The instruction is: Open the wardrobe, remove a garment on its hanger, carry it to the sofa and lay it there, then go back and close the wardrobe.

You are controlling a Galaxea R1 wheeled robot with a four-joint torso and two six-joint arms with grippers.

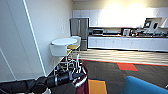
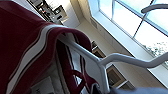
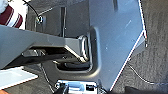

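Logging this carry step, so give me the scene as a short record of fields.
setting: carpeted lounge, kitchen counter at the back
left tool: out in front, at the hanger
garment: maroon with white stripes, draped on the hanger
sofa: blue, low right in the head view
nearby: round white table with white chairs by the wall

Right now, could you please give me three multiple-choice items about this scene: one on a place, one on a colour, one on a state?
1. The sofa appears at the head view's
A. lower right
B. upper left
C. top centre

2. The garment is mainly
A. green
B. maroon
C. yellow

3. The garment is
A. folded on the floor
B. lying on the round table
C. hanging on the hanger

Answers: 1 A, blue upholstery fills that corner. 2 B, maroon with white stripes. 3 C, it drapes over the white hanger.
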